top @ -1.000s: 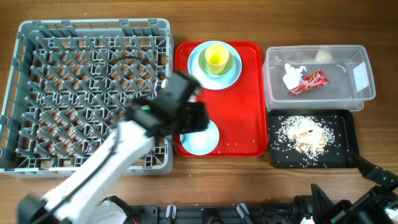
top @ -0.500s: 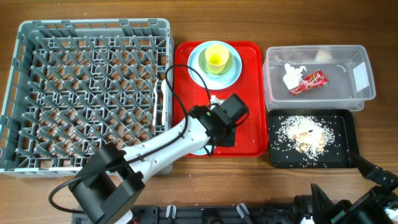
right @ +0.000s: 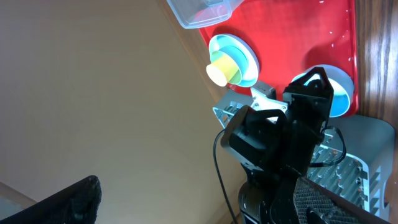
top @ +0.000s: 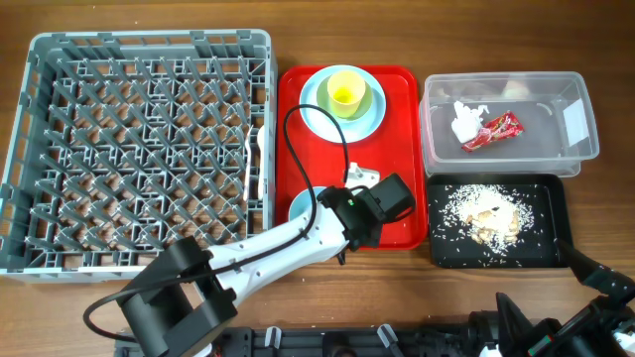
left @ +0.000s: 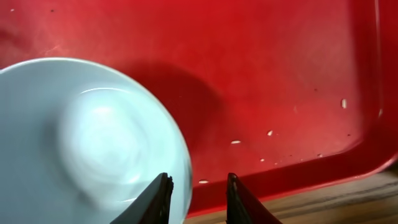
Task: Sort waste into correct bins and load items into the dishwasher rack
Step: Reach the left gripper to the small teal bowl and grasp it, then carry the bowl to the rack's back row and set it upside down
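Observation:
A pale blue bowl sits near the front edge of the red tray, mostly hidden under my left arm in the overhead view. My left gripper is open and straddles the bowl's right rim, one finger over the bowl and the other over the tray. The rim touches neither pad. A yellow cup stands on a pale blue plate at the tray's back. The grey dishwasher rack lies at the left, with white cutlery by its right wall. My right gripper is wide open and holds nothing.
The clear tub holds a white napkin and a red wrapper. The black tray in front of it holds rice scraps. A few grains lie on the red tray. My right arm rests at the front right corner.
My left arm swung right from the rack's edge across the red tray, and its gripper has come down around the bowl's right rim. The right arm has not moved.

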`<act>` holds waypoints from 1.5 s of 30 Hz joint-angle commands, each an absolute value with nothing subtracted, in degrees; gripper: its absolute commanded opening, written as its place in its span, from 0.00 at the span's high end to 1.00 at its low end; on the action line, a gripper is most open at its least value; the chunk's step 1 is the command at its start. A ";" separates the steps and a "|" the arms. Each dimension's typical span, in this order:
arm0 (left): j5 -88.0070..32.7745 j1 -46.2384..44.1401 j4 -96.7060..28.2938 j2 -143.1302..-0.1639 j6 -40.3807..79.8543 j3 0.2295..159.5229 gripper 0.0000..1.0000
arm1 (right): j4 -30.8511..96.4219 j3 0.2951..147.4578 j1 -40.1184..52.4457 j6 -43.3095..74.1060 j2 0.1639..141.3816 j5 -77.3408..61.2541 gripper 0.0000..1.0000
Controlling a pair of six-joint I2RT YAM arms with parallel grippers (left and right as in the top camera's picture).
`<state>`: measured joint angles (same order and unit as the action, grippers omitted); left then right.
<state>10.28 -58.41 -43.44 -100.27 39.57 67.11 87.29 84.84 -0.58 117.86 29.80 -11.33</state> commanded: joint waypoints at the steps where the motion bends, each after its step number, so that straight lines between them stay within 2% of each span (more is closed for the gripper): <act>1: 12.05 -58.98 -43.33 -102.10 40.34 64.88 0.71 | 87.33 84.68 -0.51 118.69 29.67 -10.22 0.00; 7: 11.81 -59.05 -43.66 -102.87 41.21 64.27 0.74 | 87.33 84.68 -0.51 118.69 29.67 -10.22 0.00; 11: 11.84 -59.05 -43.94 -102.87 41.19 64.27 0.96 | 87.33 84.68 -0.51 118.67 29.67 -10.20 0.00; 15: 12.25 -58.98 -43.97 -102.39 40.10 64.99 0.96 | 87.33 84.68 -0.51 118.69 29.67 -10.20 0.00; 17: 12.51 -58.61 -43.99 -100.99 33.80 67.68 0.96 | 87.35 84.68 -0.51 118.69 29.67 -10.22 0.00; 23: 7.75 -51.90 -49.98 -95.26 23.20 84.09 0.96 | 87.33 84.68 -0.51 118.67 29.67 -10.22 0.01; 27: -8.29 -39.07 -55.31 -94.91 15.14 99.26 0.96 | 87.33 84.68 -0.51 118.69 29.67 -10.22 0.00; 28: -13.89 -33.19 -55.07 -94.91 14.63 102.45 0.96 | 87.33 84.68 -0.51 118.69 29.67 -10.22 0.00; 30: -24.60 -24.62 -52.34 -94.94 13.43 104.27 0.96 | 87.33 84.68 -0.51 118.67 29.67 -10.22 0.00; 33: -49.56 -8.67 -44.58 -97.38 14.24 104.27 0.96 | 87.33 84.68 -0.51 118.69 29.67 -10.20 0.00; 35: -58.57 -1.98 -40.60 -100.75 16.58 104.27 0.96 | 87.33 84.68 -0.51 118.67 29.67 -10.22 0.00; 38: -75.81 4.56 -30.76 -108.90 20.84 104.27 0.96 | 87.35 84.68 -0.51 118.69 29.67 -10.22 0.00; 40: -88.03 7.05 -19.88 -115.85 28.49 104.27 0.96 | 87.33 84.68 -0.51 118.69 29.67 -10.22 0.00; 42: -90.37 8.14 -13.85 -122.21 36.32 104.25 0.96 | 87.33 84.68 -0.51 118.67 29.67 -10.22 0.00; 45: -90.39 9.17 -14.66 -128.51 36.95 104.20 0.96 | 87.33 84.68 -0.51 118.69 29.67 -10.22 0.00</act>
<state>-82.02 8.25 -14.13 -123.33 30.87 104.12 87.46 84.79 -0.58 118.08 29.82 -11.33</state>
